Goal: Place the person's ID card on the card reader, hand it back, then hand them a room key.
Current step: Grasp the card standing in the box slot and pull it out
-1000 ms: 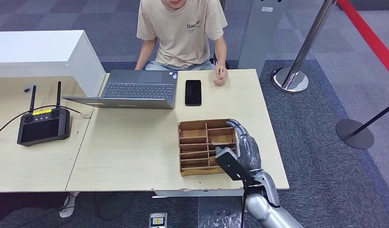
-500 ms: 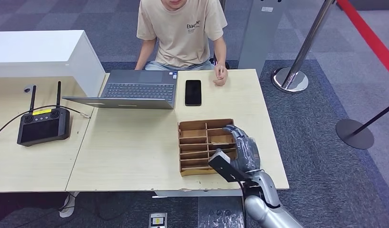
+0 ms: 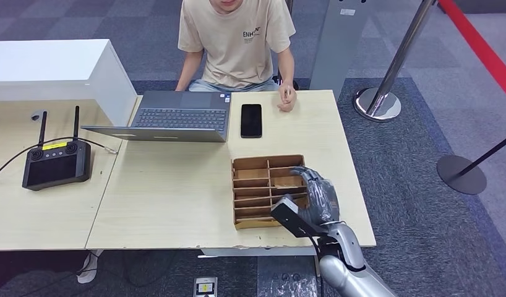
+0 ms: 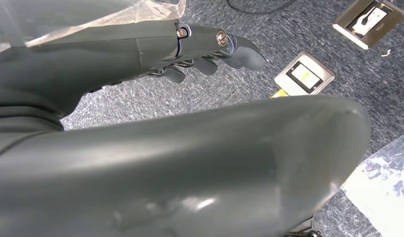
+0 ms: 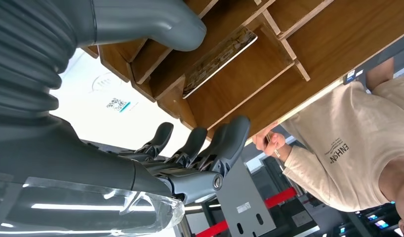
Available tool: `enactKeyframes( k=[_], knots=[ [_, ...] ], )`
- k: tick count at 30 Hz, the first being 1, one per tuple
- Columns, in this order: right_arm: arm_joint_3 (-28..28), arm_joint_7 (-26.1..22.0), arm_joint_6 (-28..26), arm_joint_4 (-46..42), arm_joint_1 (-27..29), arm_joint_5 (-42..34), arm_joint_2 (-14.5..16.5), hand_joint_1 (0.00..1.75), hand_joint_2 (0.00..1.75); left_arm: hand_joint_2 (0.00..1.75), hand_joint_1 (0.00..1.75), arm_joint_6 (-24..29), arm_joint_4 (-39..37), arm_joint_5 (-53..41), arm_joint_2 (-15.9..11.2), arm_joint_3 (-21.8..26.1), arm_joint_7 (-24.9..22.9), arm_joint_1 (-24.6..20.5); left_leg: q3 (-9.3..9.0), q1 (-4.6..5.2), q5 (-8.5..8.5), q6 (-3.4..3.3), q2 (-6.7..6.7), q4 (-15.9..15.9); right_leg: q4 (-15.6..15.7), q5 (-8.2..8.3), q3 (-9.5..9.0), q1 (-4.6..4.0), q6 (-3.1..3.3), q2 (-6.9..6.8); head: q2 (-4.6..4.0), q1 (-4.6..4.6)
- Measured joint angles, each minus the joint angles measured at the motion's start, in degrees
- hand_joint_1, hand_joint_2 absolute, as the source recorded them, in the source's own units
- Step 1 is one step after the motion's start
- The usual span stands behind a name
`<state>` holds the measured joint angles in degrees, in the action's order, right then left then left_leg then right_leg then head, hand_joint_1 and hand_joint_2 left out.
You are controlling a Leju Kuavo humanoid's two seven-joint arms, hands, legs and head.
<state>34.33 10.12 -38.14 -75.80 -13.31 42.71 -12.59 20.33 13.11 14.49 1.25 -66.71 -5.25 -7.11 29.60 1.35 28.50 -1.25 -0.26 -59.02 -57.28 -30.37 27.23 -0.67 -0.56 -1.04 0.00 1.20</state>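
Note:
My right hand (image 3: 315, 195) hangs over the right-hand compartments of a wooden divided box (image 3: 233, 192) near the table's front edge. In the right wrist view the hand (image 5: 141, 98) has its thumb and fingers (image 5: 205, 143) spread apart, holding nothing, just above a patterned card (image 5: 220, 59) that lies flat in one compartment. That card (image 3: 289, 182) also shows in the head view beside my fingers. A black phone-like slab (image 3: 251, 120) lies beyond the box. The person's hand (image 3: 287, 99) rests on the table's far edge, pinching something small. My left hand (image 4: 210, 54) hangs over the carpet, holding nothing.
An open laptop (image 3: 176, 117) stands at the far side of the table (image 3: 164, 185). A black controller with antennas (image 3: 55, 162) lies on the left table beside a white cabinet (image 3: 52, 68). Stanchion bases (image 3: 377, 102) (image 3: 461, 173) stand on the carpet to the right.
My right hand has drawn back a little toward the box's near edge and sunk lower over its right-hand compartments. The person and the table's things have not moved.

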Motion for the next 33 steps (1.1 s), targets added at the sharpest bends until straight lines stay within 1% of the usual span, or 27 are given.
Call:
enactKeyframes(
  k=[2,4,6,33],
  knots=[
    [0.0,0.0,0.0,0.0,0.0,0.0,-0.1,0.8,1.75,0.0,0.0,0.0,0.0,0.0,0.0,0.0,0.0,0.0,0.0,0.0,0.0,0.0,0.0,0.0,0.0,0.0,0.0,0.0,0.0,0.0,0.0,0.01],
    [0.0,0.1,0.0,0.0,0.0,0.0,-0.1,1.29,1.75,0.0,0.0,0.0,0.0,0.0,0.0,0.0,0.0,0.0,0.0,0.0,0.0,0.0,0.0,0.0,0.0,0.0,0.0,0.0,0.0,0.0,0.0,0.01],
    [0.0,0.1,0.0,0.1,0.0,0.0,-0.2,1.74,1.75,0.0,0.0,0.0,0.0,0.0,0.0,0.0,0.0,0.0,0.0,0.0,0.0,0.0,0.0,0.0,0.0,0.0,0.0,0.0,0.0,0.0,0.0,0.01],
    [0.1,0.0,-0.1,0.0,-0.3,-0.2,-0.3,1.75,1.75,0.0,0.0,0.0,0.2,0.0,0.2,0.0,0.0,-0.1,-0.02,0.0,0.0,0.0,0.0,0.0,0.0,0.0,-0.01,0.0,0.0,0.0,0.0,0.01]
  ],
)
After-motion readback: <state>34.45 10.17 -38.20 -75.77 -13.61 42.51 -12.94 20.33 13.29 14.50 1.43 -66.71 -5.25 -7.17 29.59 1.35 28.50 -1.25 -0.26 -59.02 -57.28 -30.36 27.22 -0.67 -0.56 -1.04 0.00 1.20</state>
